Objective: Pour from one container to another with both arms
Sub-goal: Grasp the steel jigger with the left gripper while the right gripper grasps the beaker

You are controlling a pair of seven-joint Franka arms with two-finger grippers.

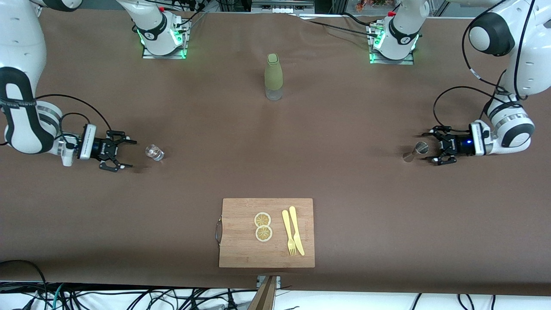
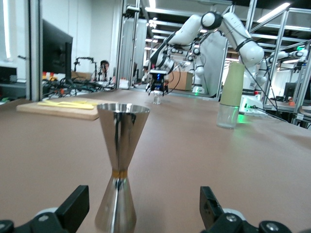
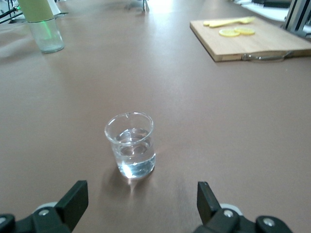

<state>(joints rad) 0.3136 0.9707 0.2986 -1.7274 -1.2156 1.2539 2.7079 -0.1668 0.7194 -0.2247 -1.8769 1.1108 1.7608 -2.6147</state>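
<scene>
Front view: the left gripper is hanging low, fingers spread, just beside the upright jigger. The right gripper is gaping near the glass.

Left wrist view: jigger is standing upright between open fingers.

Right wrist view: glass is sitting upright, ahead of spread fingers.

A wooden cutting board is lying on the brown desk nearest the front camera, carrying two lemon slices beside a yellow fork and knife. Cables are trailing below the desk edge.
</scene>
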